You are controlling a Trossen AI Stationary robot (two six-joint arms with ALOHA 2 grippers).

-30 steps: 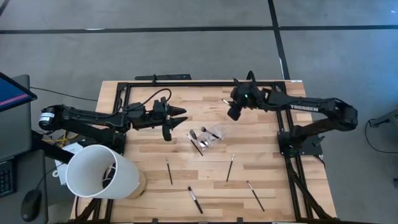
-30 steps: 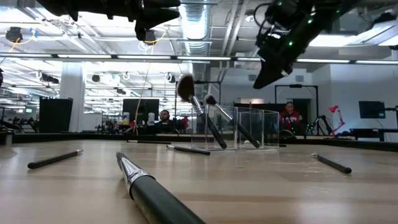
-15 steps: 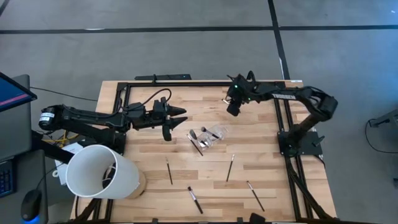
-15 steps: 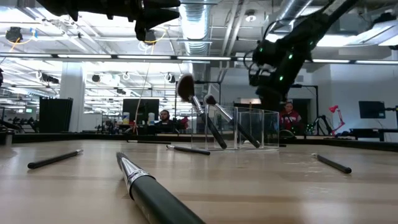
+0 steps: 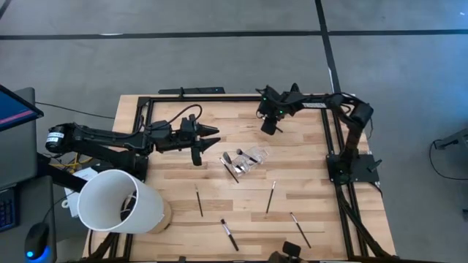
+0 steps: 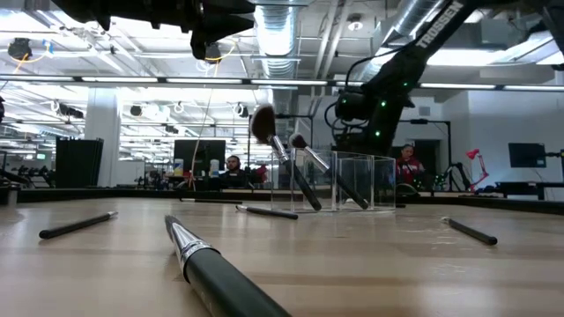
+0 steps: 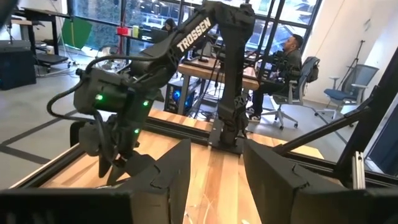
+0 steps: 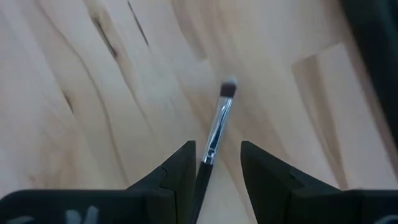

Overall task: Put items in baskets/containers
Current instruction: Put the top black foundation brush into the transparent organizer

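Observation:
A thin brush (image 8: 216,127) with a silver ferrule and a small dark tip lies flat on the wood near the table's far edge. My right gripper (image 8: 217,149) (image 5: 268,126) is low over it and open, one finger on each side of the handle. The clear box (image 5: 248,159) (image 6: 339,180) stands mid-table. Two or three brushes lean in it, bristle ends (image 6: 263,123) up over its rim. Several more brushes (image 5: 198,199) (image 5: 270,196) (image 5: 229,234) (image 5: 300,230) lie flat near the near edge. My left gripper (image 5: 208,142) (image 7: 217,162) waits open, above the table left of the box.
A large white cylinder (image 5: 117,201) stands at the near left corner. A black frame rail (image 5: 219,98) runs along the far edge, close to my right gripper. The right arm's base (image 5: 351,164) stands at the right edge. Bare wood lies between the box and the loose brushes.
My right gripper has moved toward the table's far left and down, the arm folding back at the elbow, until it is over the brush by the far edge. The left arm, the box and the loose brushes have kept still.

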